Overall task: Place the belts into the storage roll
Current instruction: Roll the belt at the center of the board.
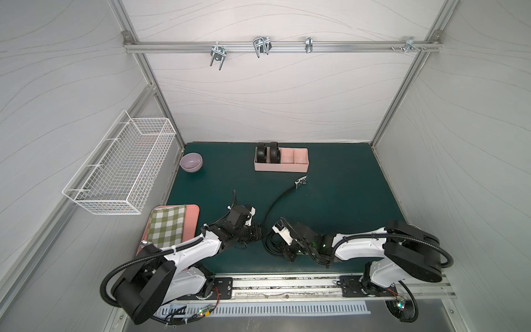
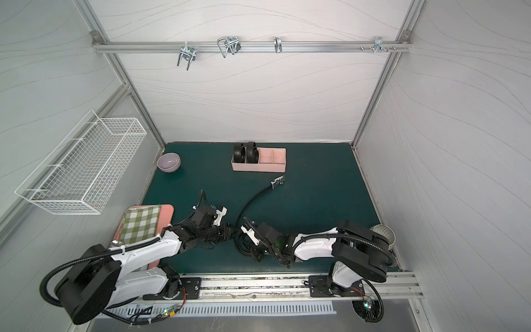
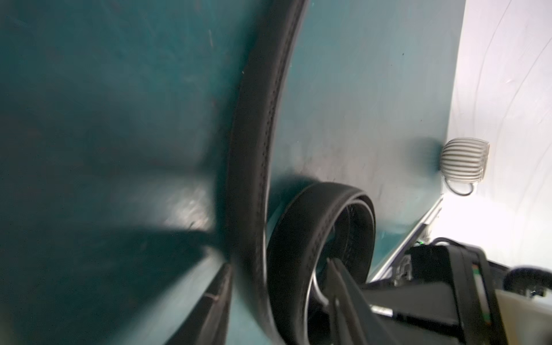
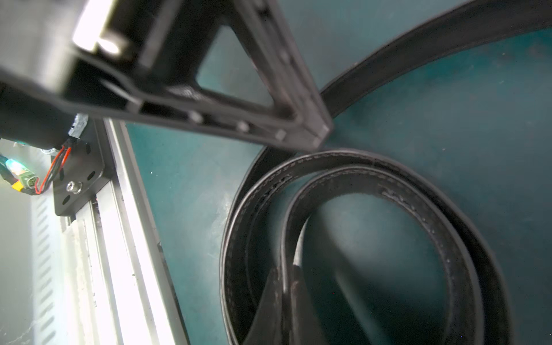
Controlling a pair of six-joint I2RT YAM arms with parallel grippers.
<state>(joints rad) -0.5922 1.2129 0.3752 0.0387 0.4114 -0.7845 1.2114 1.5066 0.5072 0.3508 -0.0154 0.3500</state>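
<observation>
R hand (image 4: pixel 301 277) pinched tight on belt (image 4: pixel 448 239) coil; L hand (image 4: pixel 319 134) beside it, spread can't tell.

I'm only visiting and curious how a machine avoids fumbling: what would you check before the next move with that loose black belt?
1. Room in the storage roll: ok, two compartments are empty.
2. Two coiled belts seated in their compartments: ok, standing on edge side by side.
3. Third belt fully rolled: not ok, its buckle end trails across the green mat.
4. Right hand shut at the loose coil: ok, fingers together.
5. Right hand actually gripping the strap: cannot tell.
6. Left hand holding the strap: cannot tell.
</observation>
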